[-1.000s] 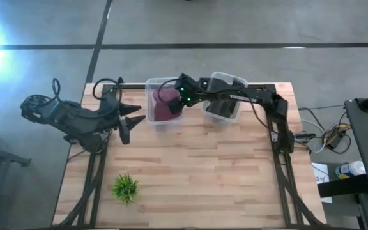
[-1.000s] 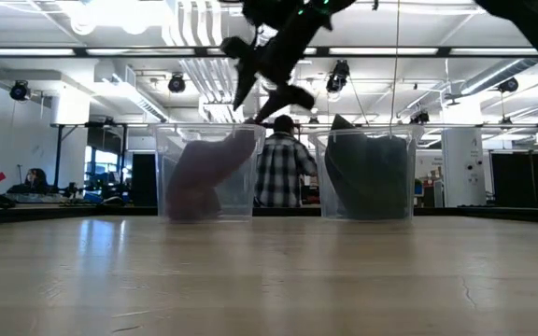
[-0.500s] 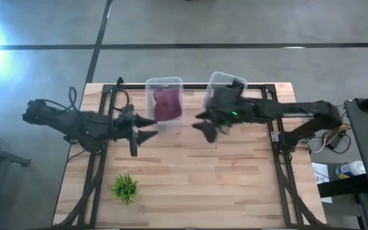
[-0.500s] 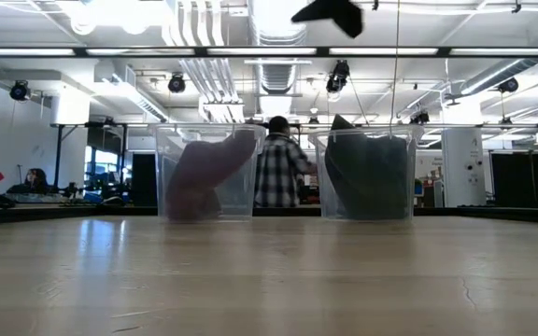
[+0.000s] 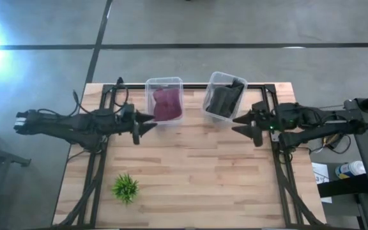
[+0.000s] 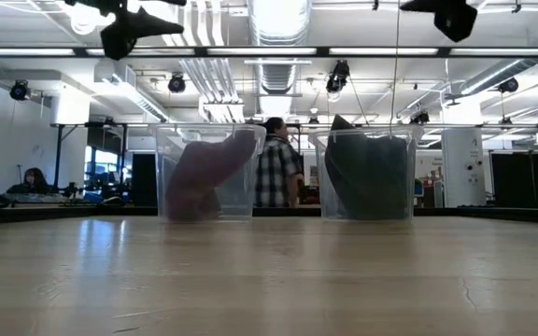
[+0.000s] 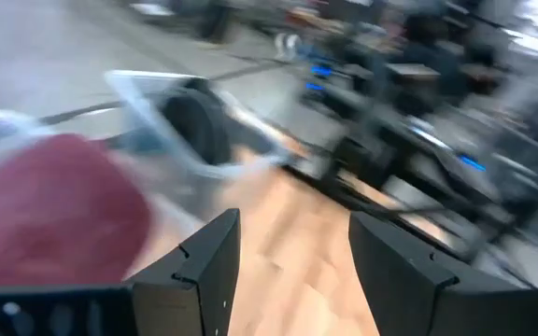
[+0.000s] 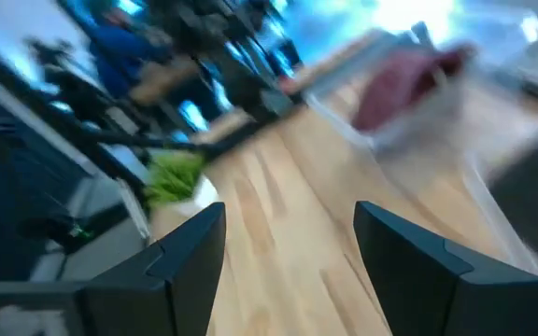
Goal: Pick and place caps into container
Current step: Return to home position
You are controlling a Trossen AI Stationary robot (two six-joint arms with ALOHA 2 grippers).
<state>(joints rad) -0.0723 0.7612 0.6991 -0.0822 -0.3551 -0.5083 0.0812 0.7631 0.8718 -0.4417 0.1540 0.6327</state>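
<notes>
Step in hand, as judged: wrap-up, arms heading to rest. No cap lies loose on the table.

Left gripper: fingers spread, nothing between them. The left box is just past its tips, not touching. The maroon cap is inside, slumped against one wall in the low view.

Right gripper: fingers apart, empty. The right box is just beside it, on the side toward the left gripper. The dark caps fill the box; I cannot tell one from the other.

Both boxes stand between the two grippers.

Next move, as judged: no grasp needed, only folding each arm home without clipping a box wall. The plant is well apart from the left gripper.
</notes>
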